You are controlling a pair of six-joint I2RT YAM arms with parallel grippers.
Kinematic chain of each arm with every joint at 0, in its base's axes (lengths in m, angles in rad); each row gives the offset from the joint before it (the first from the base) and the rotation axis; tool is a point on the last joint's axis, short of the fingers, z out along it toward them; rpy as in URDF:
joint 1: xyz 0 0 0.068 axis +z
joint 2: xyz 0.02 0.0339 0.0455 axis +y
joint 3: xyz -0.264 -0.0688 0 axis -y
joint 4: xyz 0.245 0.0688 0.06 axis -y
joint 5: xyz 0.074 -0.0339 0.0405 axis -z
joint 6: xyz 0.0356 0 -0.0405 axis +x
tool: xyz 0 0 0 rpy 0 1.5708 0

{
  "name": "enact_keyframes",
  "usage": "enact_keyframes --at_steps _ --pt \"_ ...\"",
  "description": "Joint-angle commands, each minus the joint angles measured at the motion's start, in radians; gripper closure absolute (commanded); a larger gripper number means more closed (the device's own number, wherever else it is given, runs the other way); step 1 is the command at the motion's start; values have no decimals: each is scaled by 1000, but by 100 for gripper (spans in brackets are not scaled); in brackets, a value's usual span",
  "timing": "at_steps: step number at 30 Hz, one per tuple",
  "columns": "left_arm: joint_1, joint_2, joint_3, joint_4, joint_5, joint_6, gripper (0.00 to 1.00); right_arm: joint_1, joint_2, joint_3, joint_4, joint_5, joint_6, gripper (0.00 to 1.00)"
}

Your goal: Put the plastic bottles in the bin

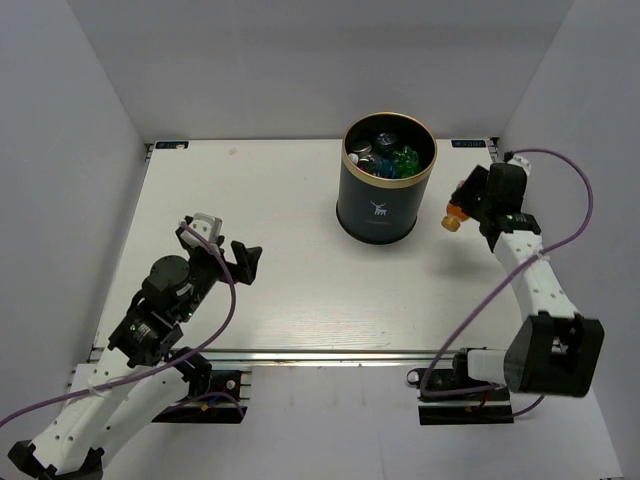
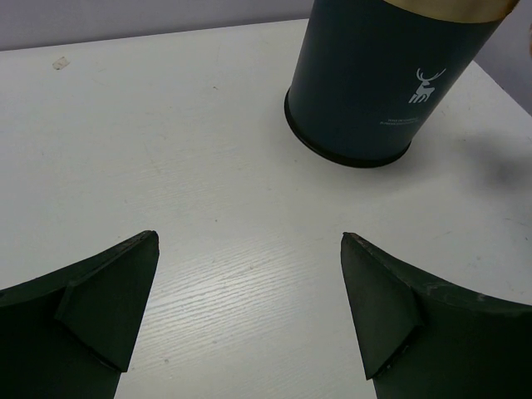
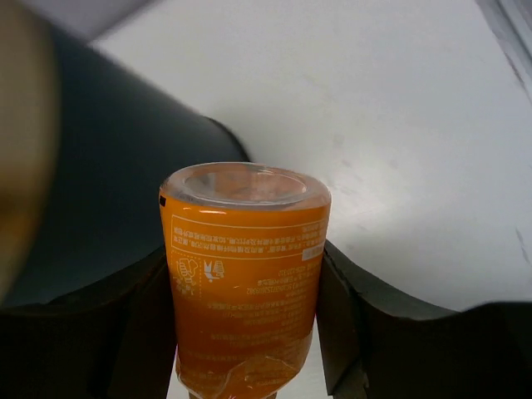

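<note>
The bin (image 1: 383,205) is a tall dark cylinder with a gold rim and a white deer logo, standing at the table's back middle. Inside it lie several clear blue-labelled bottles (image 1: 378,158) and a green bottle (image 1: 405,160). My right gripper (image 1: 466,207) is shut on the orange bottle (image 1: 456,216), held above the table just right of the bin. In the right wrist view the orange bottle (image 3: 243,274) sits between the two fingers (image 3: 353,307), with the bin's wall (image 3: 100,199) at the left. My left gripper (image 1: 243,257) is open and empty, left of the bin (image 2: 374,83).
White walls close in the table on the left, back and right. The table's front edge (image 1: 330,352) runs above both arm bases. A purple cable (image 1: 570,200) loops from the right arm.
</note>
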Motion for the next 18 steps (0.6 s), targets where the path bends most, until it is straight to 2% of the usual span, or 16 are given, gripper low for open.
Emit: enact_keyframes --at_steps 1,4,8,15,18 --pt "6 6 -2 -10 -20 6 0 57 -129 62 117 -285 -145 100" --pt "6 15 -2 -10 -20 6 0 90 -224 88 183 -384 -140 100" --pt "6 24 -2 -10 -20 6 0 128 -249 186 262 -483 -120 100" --pt "6 42 -2 -10 -29 15 0 189 -99 319 385 -523 -91 100" --pt "6 53 -2 -19 -40 15 0 229 21 394 430 -526 -84 100"
